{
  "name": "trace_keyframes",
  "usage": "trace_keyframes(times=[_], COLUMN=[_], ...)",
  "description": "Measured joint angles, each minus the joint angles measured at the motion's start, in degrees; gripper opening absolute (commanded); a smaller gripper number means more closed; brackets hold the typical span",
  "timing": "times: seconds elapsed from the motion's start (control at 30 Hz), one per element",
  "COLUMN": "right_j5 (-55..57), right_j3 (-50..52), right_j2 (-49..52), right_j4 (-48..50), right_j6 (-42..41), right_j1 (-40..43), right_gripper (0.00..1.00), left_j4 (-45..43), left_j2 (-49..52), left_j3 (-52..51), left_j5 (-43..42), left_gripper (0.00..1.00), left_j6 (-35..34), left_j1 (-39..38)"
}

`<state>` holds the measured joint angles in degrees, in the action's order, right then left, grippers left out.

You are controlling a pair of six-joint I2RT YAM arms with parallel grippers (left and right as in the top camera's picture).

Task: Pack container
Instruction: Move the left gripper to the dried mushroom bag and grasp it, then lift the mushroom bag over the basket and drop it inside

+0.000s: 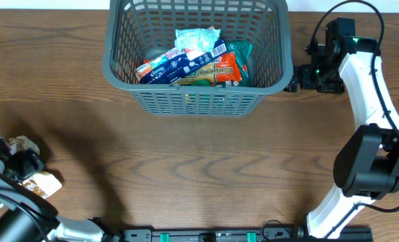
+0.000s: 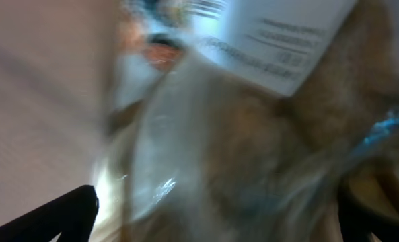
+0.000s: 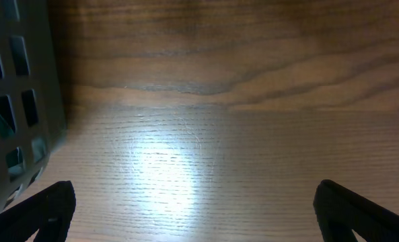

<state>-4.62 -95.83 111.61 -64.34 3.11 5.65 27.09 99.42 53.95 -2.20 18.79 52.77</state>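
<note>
At the counter's near-left corner the left fingers (image 2: 61, 214) stand spread wide about a clear packet of tan food (image 2: 253, 154); blur hides any contact. Beside the container's right wall the right fingers (image 3: 44, 208) are spread over bare counter (image 3: 206, 134). The container (image 1: 196, 102) sits at mid far edge, mouth up, long axis along that edge. Several packets (image 1: 186, 64) lie inside, so packing looks well along; the clear packet seems left to go in.

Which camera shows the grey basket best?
Overhead: the whole container shows, rim, lattice walls and the packets inside. The right wrist catches only a strip of its wall at the left edge. The left wrist shows none of it.
</note>
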Motion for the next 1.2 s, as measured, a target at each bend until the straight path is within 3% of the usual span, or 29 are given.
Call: trace_keyframes(times=[0.1,0.13,0.2,0.47,0.5,0.53,0.7,0.9,1.07,1.2], right_j5=[-0.02,-0.02,-0.02,-0.02,-0.02,-0.02,-0.04,-0.04,-0.07,-0.04], right_j3=[0.00,0.00,0.00,0.00,0.00,0.00,0.00,0.00,0.00,0.02], right_j2=[0.00,0.00,0.00,0.00,0.00,0.00,0.00,0.00,0.00,0.00], right_j4=[0.17,0.17,0.17,0.15,0.15,0.15,0.17,0.24,0.28,0.26], right_j6=[-0.61,-0.85,-1.18,-1.42,-1.42,-1.42,-1.40,-0.92,-0.13,0.48], right_j1=[0.00,0.00,0.00,0.00,0.00,0.00,0.00,0.00,0.00,0.00], right_gripper=[0.99,0.99,0.99,0.99,0.99,0.99,0.99,0.99,0.99,0.99], left_j4=[-0.66,-0.74,-0.81,-0.55,-0.48,-0.39,2.12,12.94,21.64,23.80], left_j2=[0.96,1.29,1.92,2.49,2.47,2.47,2.21,-0.09,-4.24,-5.57], left_j3=[0.63,0.90,1.27,1.31,1.31,1.31,1.88,8.35,25.68,43.56], left_j5=[-2.38,-3.21,-4.81,-8.66,-8.70,-8.85,-10.69,-13.40,-14.36,-15.65], left_gripper=[0.98,0.93,0.73,0.29,0.09,0.06,0.06,0.06,0.06,0.06], left_j6=[3.78,5.05,6.67,9.33,8.98,8.39,5.14,-2.40,-8.55,-14.16], left_j1=[0.17,0.17,0.04,-2.40,-2.82,-3.34,-7.04,-14.93,-23.71,-30.16])
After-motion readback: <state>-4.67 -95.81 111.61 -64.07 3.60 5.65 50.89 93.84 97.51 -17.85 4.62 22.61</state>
